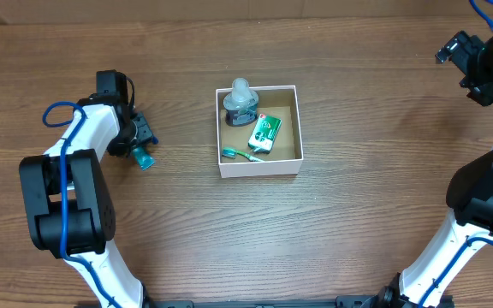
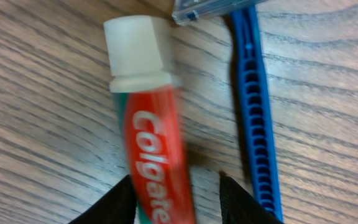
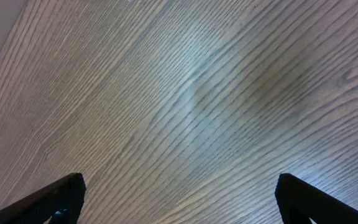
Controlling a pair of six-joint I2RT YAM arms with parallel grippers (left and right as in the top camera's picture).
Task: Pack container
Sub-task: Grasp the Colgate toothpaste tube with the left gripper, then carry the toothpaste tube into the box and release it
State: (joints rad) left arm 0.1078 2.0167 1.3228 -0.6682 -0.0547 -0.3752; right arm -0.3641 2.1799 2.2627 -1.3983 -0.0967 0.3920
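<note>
The container (image 1: 259, 169) is a white-walled square box with a brown inside, at the table's middle. It holds a dark bottle with a clear cap (image 1: 240, 101), a green and white packet (image 1: 264, 133) and a green toothbrush (image 1: 240, 154). My left gripper (image 1: 137, 141) is at the left of the table. In the left wrist view its fingers (image 2: 176, 182) straddle a red Colgate toothpaste tube (image 2: 151, 124) lying on the wood; the left finger touches it and the right finger stands apart. A blue razor (image 2: 253, 106) lies just right of the tube. My right gripper (image 1: 462, 53) is open and empty at the far right.
A teal-tipped piece (image 1: 144, 159) shows just below the left gripper in the overhead view. The right wrist view shows only bare wood between the right gripper's fingers (image 3: 179, 193). The table's far edge runs along the top.
</note>
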